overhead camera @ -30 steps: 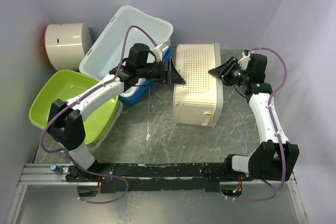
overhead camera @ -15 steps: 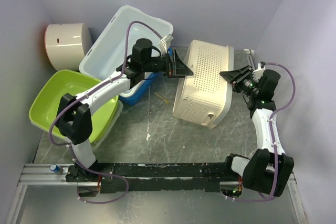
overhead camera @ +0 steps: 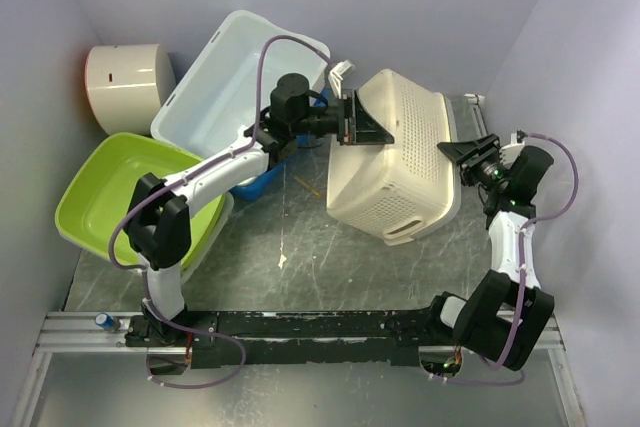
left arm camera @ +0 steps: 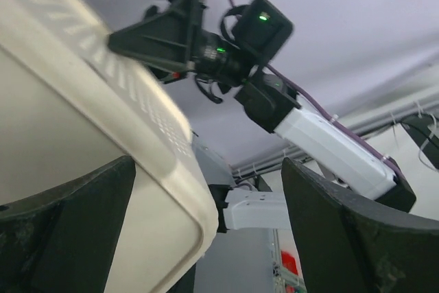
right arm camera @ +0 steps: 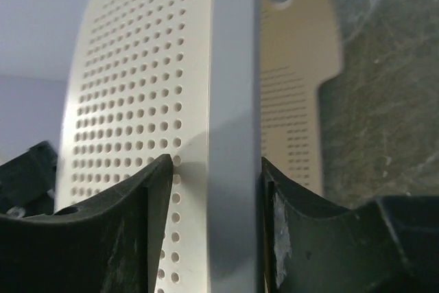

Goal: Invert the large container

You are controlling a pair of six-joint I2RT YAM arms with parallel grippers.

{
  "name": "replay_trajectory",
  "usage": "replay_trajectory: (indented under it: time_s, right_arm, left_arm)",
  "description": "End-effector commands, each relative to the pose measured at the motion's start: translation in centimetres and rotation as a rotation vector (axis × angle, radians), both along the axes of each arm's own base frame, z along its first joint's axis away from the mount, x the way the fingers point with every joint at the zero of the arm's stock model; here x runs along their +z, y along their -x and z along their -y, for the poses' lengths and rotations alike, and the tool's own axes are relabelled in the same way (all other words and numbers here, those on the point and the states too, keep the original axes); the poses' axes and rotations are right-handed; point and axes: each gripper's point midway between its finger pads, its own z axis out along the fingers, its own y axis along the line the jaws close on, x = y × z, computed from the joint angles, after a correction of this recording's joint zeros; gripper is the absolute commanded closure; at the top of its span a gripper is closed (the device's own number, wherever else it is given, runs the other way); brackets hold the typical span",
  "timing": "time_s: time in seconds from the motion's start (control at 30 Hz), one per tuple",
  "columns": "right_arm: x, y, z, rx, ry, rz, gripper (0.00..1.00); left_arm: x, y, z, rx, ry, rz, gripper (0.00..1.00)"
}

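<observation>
Grey surface [overhead camera: 300, 247]: scuffed, walled corner.
Change: cream basket [overhead camera: 400, 167], centre, tipped up further.
My left claw [overhead camera: 368, 122]: spread wide, by basket's closed bottom, nothing gripped.
My right claw [overhead camera: 455, 150]: astride basket wall; grip, I cannot tell.
Task's large container [overhead camera: 225, 77]: the cream basket, partly turned; turn under way.

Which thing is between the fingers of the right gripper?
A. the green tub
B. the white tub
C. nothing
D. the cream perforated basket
D: in the right wrist view, the rim of the cream perforated basket runs between the fingers of the right gripper.
</observation>
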Motion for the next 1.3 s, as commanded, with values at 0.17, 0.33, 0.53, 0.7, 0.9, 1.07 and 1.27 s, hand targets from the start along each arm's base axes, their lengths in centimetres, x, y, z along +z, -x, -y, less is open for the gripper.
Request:
replay_trajectory:
  time_s: [0.17,0.33,0.53,0.7,0.9,1.07,1.27]
  right_arm:
    - [-7.6,2.4,-0.2,0.036,-0.037,-0.257,0.36]
    - [-7.6,1.9,1.1,-0.003,0.002,-0.272,0.32]
    - [-8.1,2.1,4.8,-0.144,0.186,-0.395,0.24]
    - [-5.3,2.2,7.0,-0.225,0.319,-0.377,0.21]
    - [0.6,1.4,6.1,-0.191,0.373,-0.224,0.21]
    - [2.9,0.9,4.5,-0.14,0.379,-0.147,0.21]
    - [4.0,0.7,3.7,-0.121,0.404,-0.122,0.21]
  left_arm:
    - [1.9,6.6,4.3,-0.26,0.112,0.042,0.03]
    - [0.7,6.2,5.1,-0.258,0.092,0.019,0.04]
    - [0.9,5.6,5.4,-0.224,0.026,0.076,0.03]
    - [0.7,4.9,3.7,-0.116,-0.132,0.171,0.02]
    - [-4.2,3.3,-2.5,0.159,-0.446,0.219,0.0]
    - [-8.9,3.5,-6.7,0.303,-0.575,0.166,0.0]
    - [-12.4,4.2,-6.5,0.282,-0.57,0.085,0.0]
